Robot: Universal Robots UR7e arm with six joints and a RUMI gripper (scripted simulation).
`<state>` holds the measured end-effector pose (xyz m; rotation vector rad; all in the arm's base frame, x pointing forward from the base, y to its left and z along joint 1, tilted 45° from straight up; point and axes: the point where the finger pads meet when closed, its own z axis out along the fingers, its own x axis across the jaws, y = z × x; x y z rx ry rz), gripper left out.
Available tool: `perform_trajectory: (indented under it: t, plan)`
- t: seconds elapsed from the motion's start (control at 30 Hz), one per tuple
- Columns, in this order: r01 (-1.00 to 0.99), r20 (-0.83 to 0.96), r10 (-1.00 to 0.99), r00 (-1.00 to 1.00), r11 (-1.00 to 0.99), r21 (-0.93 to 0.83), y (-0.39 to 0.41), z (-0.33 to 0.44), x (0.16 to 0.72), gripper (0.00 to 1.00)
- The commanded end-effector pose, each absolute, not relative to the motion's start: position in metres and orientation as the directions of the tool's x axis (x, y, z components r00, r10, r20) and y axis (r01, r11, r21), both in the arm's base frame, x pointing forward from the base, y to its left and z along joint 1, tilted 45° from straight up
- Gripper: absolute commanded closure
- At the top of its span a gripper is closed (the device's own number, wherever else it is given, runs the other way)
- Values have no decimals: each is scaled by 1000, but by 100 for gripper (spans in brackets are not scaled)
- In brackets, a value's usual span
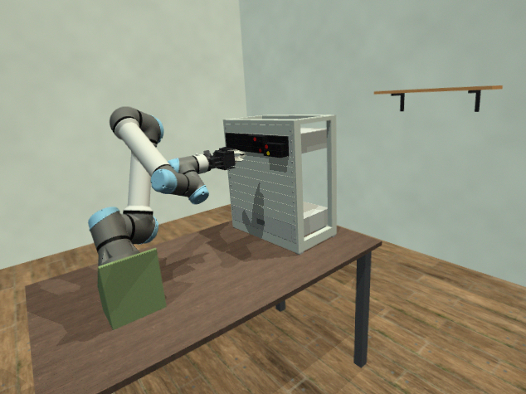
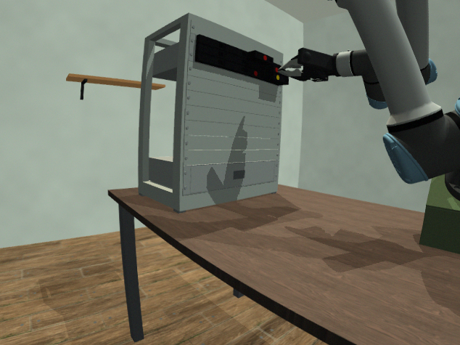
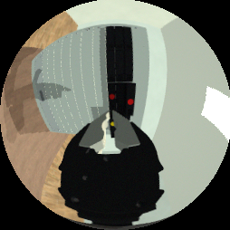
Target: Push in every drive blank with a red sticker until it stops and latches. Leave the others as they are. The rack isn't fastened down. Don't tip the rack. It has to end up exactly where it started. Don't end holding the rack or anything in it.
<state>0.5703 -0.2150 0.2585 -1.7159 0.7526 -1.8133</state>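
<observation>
The grey rack (image 1: 263,126) (image 2: 207,108) (image 3: 74,68) stands upright, with a band of black drive blanks (image 1: 237,141) (image 2: 220,54) (image 3: 119,50) near its top. Red stickers show at an upper one (image 1: 254,139) (image 2: 265,57) (image 3: 130,101), a lower one (image 1: 260,150) (image 2: 255,73) (image 3: 111,96) and one (image 1: 265,147) (image 2: 276,70) above the yellow sticker (image 1: 268,153) (image 2: 278,77) (image 3: 112,123). Several blanks around the stickers stand out from the band. My gripper (image 1: 243,153) (image 2: 280,71) (image 3: 110,110) is shut and empty, pointing at the stickered area. In the top view its tips look short of the blank fronts. The fingers hide part of them in the wrist view.
The rack stands on the brown table (image 1: 211,289) (image 2: 292,275), near its far end. A green block (image 1: 133,290) (image 2: 441,225) lies under the arm's base. A wooden shelf (image 1: 439,89) (image 2: 115,83) hangs on the wall beyond the rack.
</observation>
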Motion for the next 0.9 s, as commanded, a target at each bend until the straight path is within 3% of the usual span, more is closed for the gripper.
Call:
perform_trajectory:
  t: [0.0,0.6,0.87]
  plan:
    - [4,706,-706,-55,-707,-707,-217,262,565,100]
    - [4,706,-706,-55,-707,-707,-253,300,550,100]
    - [4,706,-706,-55,-707,-707,-254,302,583,100]
